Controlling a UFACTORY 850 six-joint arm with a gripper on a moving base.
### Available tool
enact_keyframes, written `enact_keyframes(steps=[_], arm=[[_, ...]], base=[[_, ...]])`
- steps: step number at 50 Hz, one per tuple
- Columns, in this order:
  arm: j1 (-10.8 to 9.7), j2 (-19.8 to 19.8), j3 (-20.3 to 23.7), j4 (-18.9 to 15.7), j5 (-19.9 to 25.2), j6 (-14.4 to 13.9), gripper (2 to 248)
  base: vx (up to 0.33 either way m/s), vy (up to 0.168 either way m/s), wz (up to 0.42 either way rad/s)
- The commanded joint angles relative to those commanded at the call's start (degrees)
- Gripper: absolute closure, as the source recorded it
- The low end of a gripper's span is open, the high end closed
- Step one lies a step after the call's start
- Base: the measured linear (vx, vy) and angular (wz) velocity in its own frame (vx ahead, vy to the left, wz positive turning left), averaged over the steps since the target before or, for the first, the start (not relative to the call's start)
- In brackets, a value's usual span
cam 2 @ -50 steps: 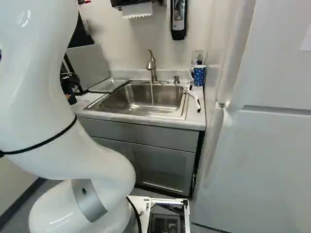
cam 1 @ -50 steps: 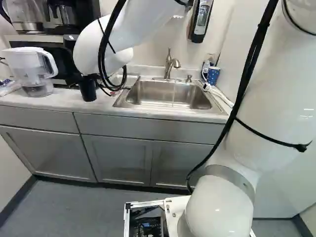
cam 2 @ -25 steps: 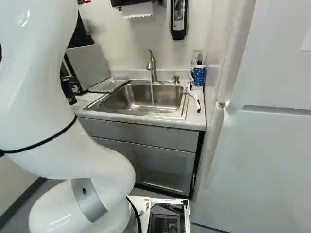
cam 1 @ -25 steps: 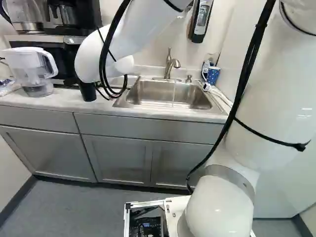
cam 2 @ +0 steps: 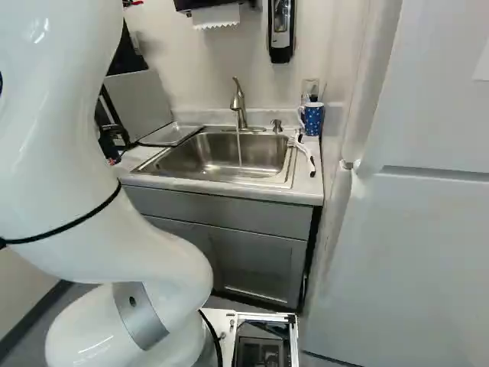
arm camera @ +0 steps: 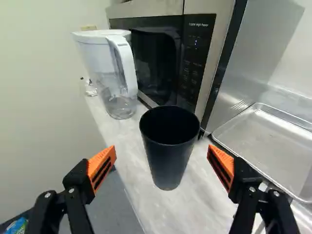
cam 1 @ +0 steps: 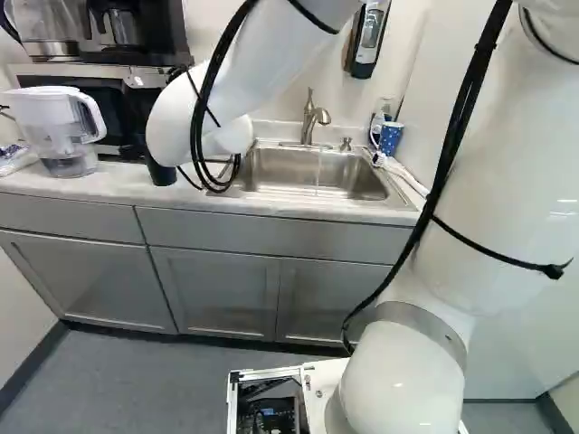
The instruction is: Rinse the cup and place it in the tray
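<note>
Arm (cam 1: 194,113) has swung right and a bit down in the left base view, base parked. Black tumbler (arm camera: 168,151) hasn't moved — upright on the counter (arm camera: 195,207), near its front edge, left of the sink in the left base view. Gripper (cam 2: 114,148) is at the tumbler: fingers wide apart, one orange pad off each side, tumbler just ahead of the gap, neither touching it.

Microwave (arm camera: 200,63) is right behind the tumbler. Filter pitcher (arm camera: 100,58) stands upright past it, toward the far end of the counter from the sink. Coffee maker (cam 1: 122,27) sits on top of the microwave.

Metal tray (arm camera: 265,141) lies flat on the counter between microwave and sink (cam 2: 187,155), nothing in the part that shows. Faucet (cam 2: 239,103) is running — thin water stream (cam 2: 239,149) dropping into the basin. Soap pump (cam 2: 276,125) on the sink's back ledge, beside the faucet.

Blue dotted mug (cam 2: 314,118) is upright at the counter's back right corner. Dish brush (cam 2: 306,158) lies along the sink's right rim, near the mug. On the wall above: soap dispenser (cam 2: 280,30) and paper towel dispenser (cam 2: 216,15), sheet hanging out. Gray cabinets (cam 1: 213,289) under the counter, doors shut.
</note>
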Motion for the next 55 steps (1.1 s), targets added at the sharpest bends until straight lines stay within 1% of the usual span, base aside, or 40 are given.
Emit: enact_keyframes(steps=[23,55], arm=[[-0.2,-0.9,2.1,0.0,7.1,0.0,3],[-0.3,-3.6,3.3,0.0,16.2,0.0,3]], base=[[0.0,0.0,0.0],[0.0,0.0,0.0]])
